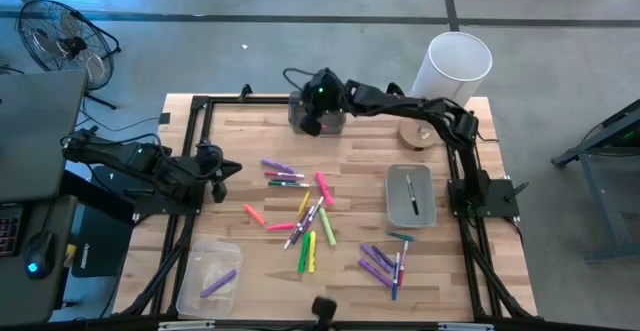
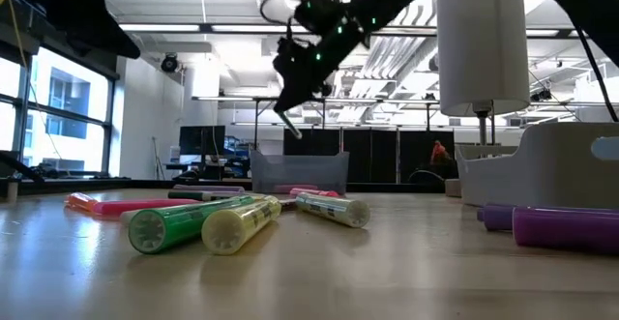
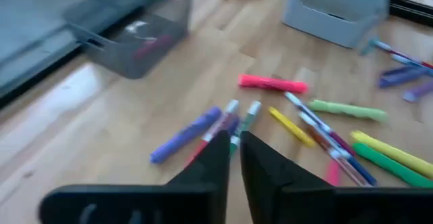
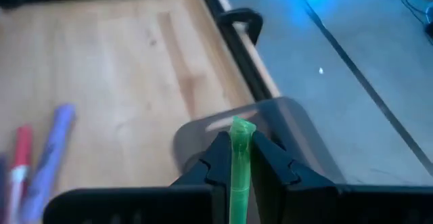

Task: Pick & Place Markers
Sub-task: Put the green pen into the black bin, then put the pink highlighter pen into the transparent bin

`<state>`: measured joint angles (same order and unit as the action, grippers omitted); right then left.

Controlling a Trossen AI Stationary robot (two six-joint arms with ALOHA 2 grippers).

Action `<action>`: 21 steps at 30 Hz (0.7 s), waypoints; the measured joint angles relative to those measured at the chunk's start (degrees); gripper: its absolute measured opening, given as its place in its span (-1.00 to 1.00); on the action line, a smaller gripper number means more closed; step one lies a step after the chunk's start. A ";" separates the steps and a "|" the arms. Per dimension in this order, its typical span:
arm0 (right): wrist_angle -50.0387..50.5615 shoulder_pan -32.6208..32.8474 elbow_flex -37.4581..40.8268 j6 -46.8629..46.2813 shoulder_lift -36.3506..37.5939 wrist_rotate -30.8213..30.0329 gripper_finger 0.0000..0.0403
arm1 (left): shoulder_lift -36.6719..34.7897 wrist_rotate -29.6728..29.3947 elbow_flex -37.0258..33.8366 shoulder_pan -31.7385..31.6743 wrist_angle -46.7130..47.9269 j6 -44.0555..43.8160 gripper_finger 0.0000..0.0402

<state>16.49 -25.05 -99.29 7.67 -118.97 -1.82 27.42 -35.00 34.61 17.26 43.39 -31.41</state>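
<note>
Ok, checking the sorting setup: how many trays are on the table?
3, by the high view: grey tray at right, clear tray at lower left, smoky tray at top centre under the right claw holding a green marker.

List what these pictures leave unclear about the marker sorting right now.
- Smoky bin contents: in the high view the right claw, shut on a green marker, covers it; in the left wrist view blur leaves only a pink smear.
- White bin: the low view shows only its wall, hiding the inside.
- Left claw: closed, grip hidden by its fingers.
</note>
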 joint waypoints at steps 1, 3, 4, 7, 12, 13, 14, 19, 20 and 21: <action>-0.13 -0.70 0.20 -0.04 -0.59 0.46 -0.87 | 0.50 -1.58 0.00 0.00 0.05 -0.43 -0.74; -0.29 -1.65 0.25 0.04 -1.96 0.75 -0.87 | 1.43 -3.66 0.02 -0.08 -0.14 -0.59 -0.64; -0.03 -1.98 0.25 0.33 -2.47 0.56 -0.84 | 1.77 -4.66 0.02 -0.03 -0.02 -0.61 -0.59; 0.64 -2.41 0.27 1.42 -3.61 -1.39 -0.68 | 2.92 -6.03 0.02 -0.02 0.05 -2.23 -0.46; 2.42 -2.33 0.25 1.69 -3.30 -5.35 -0.42 | 3.61 -7.04 0.02 -0.04 0.58 -3.53 -0.28; 2.81 -2.32 0.25 1.67 -3.03 -5.35 -0.39 | 3.61 -7.26 0.02 -0.04 0.65 -3.53 -0.25; 2.76 -2.32 0.25 1.56 -2.69 -5.40 -0.36 | 3.61 -7.32 0.02 -0.04 0.80 -3.53 -0.23; 5.81 -1.92 0.25 -4.58 -0.05 -5.31 -0.32 | 3.59 -5.63 0.02 -0.04 0.84 -3.50 -0.21; 7.04 -1.63 0.25 -6.08 0.65 -5.24 -0.33 | 3.60 -4.56 0.02 -0.03 0.91 -3.46 -0.21; 8.21 -1.34 0.25 -7.54 1.54 -4.82 -0.33 | 3.61 -3.39 0.02 -0.02 0.91 -3.44 -0.21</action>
<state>24.70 -26.39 -99.04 0.13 -117.43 -6.65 31.03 -38.40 34.63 17.23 44.29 -34.85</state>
